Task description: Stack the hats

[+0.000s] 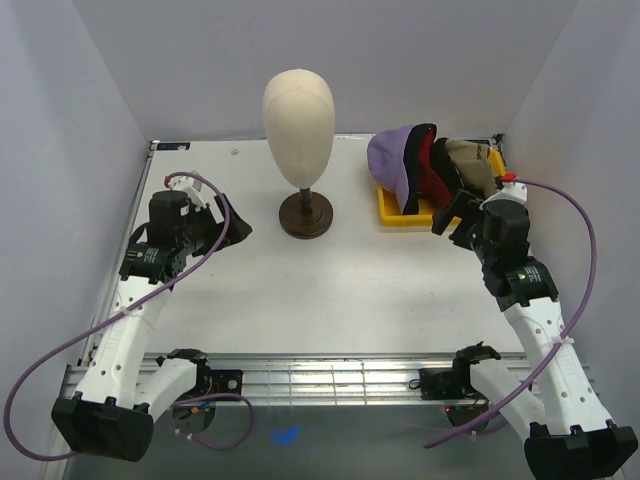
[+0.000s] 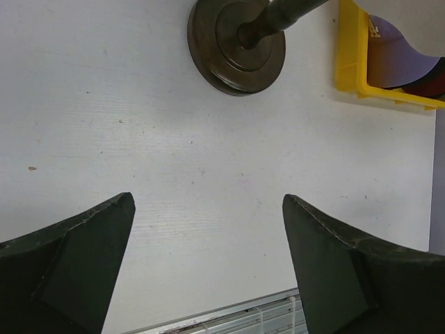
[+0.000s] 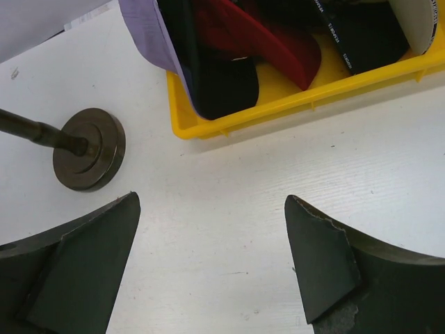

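Hats (image 1: 425, 165): packed on edge, side by side, in the yellow bin (image 3: 292, 104) at the back right corner of the table (image 1: 330, 290); none out on the open surface; probably stood this way to fit the narrow bin; not yet nested crown in crown.
Order in bin: lavender cap (image 1: 388, 158) outermost on the left, overhanging the bin wall; black cap (image 3: 219, 83) tucked against it; red cap (image 3: 278, 35) next; beige cap (image 1: 470, 160) toward the right end.
Right gripper (image 3: 212, 202): jaws spread wide, nothing between them; over bare table just in front of the bin, aimed at the lavender and black caps; likely placed so as the nearer arm to the hats.
Left gripper (image 2: 208, 205): jaws likewise wide apart, holding nothing; over bare table at the left, well apart from the bin; judged to be waiting.
Mannequin head (image 1: 298, 110): upright on its dark round stand (image 1: 306, 215) at back centre; beside the bin, not touching; no hat on it.
Progress, judged: at the very start; no hat lifted.
Next move, judged: reach with the right gripper for the edge of the outermost cap; soft fabric apt to drag its neighbours along.
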Tool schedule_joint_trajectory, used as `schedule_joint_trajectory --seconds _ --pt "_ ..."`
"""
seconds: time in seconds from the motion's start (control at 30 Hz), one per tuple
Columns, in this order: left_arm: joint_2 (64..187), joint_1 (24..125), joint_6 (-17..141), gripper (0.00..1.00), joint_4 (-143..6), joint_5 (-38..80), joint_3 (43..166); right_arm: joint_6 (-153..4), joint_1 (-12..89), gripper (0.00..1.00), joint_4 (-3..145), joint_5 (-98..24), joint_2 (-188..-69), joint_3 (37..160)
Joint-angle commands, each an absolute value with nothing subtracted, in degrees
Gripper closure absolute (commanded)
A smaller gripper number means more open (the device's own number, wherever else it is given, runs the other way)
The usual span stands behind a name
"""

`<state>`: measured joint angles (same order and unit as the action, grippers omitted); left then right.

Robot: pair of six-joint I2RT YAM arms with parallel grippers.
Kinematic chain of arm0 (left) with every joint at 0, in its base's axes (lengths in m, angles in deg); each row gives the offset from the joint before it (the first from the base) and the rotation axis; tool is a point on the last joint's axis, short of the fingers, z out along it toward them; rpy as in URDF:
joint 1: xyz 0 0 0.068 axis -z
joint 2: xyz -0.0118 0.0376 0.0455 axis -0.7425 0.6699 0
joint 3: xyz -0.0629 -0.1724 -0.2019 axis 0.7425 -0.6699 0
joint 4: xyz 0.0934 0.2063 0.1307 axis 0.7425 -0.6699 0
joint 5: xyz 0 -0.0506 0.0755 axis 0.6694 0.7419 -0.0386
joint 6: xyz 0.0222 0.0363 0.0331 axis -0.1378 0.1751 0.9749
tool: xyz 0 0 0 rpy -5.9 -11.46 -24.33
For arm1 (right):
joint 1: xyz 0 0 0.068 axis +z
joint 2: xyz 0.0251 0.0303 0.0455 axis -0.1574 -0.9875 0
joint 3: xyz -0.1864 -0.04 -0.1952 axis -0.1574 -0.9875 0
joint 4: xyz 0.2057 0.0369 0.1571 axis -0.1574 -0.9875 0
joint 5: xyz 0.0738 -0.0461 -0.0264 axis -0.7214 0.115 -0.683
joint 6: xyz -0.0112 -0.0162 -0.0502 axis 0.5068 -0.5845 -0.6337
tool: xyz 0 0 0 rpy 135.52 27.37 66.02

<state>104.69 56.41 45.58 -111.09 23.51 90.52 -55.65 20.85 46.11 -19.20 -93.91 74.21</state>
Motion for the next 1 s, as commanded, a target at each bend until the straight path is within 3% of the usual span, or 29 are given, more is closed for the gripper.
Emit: schedule_joint_trajectory --seconds 0.0,0.2,0.33,0.5,0.73,0.97 --pt "104.98 56.29 47.00 0.02 -111.12 24.72 91.41 -56.68 21.01 0.11 46.56 -17.61 -93.99 75.99" --pt "106.39 56.29 47.80 0.02 -111.30 25.78 92.29 -58.88 21.01 0.11 45.42 -18.49 -99.08 81.25" --pt "107.36 56.29 47.01 0.02 -110.86 26.83 92.55 -61.95 20.49 0.10 44.28 -17.01 -109.42 90.56" --pt "108.41 56.29 45.78 0.02 -109.19 28.41 93.25 -61.35 5.75 0.00 40.41 -29.02 -122.45 107.86" --pt "109.20 56.38 43.84 0.02 -106.38 29.82 92.38 -61.60 -2.19 0.16 37.95 -30.09 -137.05 118.96" --pt "108.85 56.38 43.93 0.03 -105.14 30.09 90.18 -62.57 -7.38 0.29 39.70 -32.73 -140.48 116.07"
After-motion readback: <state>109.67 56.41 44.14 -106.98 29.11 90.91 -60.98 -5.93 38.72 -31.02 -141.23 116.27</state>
